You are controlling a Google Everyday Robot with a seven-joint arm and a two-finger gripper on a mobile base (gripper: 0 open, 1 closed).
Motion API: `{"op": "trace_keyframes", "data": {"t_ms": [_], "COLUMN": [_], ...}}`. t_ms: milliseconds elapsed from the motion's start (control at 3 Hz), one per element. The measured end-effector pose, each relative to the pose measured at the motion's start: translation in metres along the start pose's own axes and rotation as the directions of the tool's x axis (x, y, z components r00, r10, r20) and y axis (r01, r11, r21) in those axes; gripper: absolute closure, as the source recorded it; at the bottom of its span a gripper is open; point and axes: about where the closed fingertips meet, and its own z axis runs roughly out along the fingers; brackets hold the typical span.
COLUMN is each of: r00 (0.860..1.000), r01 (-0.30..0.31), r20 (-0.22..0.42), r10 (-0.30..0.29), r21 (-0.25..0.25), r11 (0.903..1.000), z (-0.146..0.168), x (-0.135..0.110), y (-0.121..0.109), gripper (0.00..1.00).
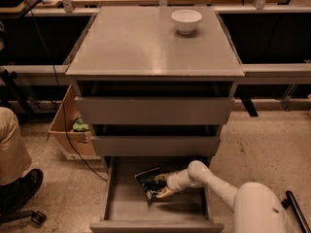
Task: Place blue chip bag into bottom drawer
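At far left a person's trousered leg [10, 147] and a cardboard box [65, 142] flank the grey cabinet. The bottom drawer [146, 225] stands pulled out, and the blue chip bag [146, 179] sits tilted inside its tray, near the middle. Just right of it, the gripper [159, 186] touches the bag; whether it clasps the bag or has let go cannot be told. A white bowl [186, 19] sits on the cabinet top. The bag appears delivered; withdrawal of the arm [216, 184] likely remains.
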Motion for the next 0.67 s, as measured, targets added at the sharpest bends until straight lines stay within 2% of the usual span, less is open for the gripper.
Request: {"op": "trace_keyframes", "data": {"t_ms": [333, 667], "r00": [0.997, 0.991], "r01": [-0.068, -0.131], "r20": [0.037, 0.009], "r10": [0.067, 0.131], "r21": [0.030, 0.136], "r11": [0.9972, 0.9820], "z": [-0.021, -0.088], "x": [-0.012, -0.020], "y": [0.019, 0.039], "gripper": [0.00, 0.00]}}
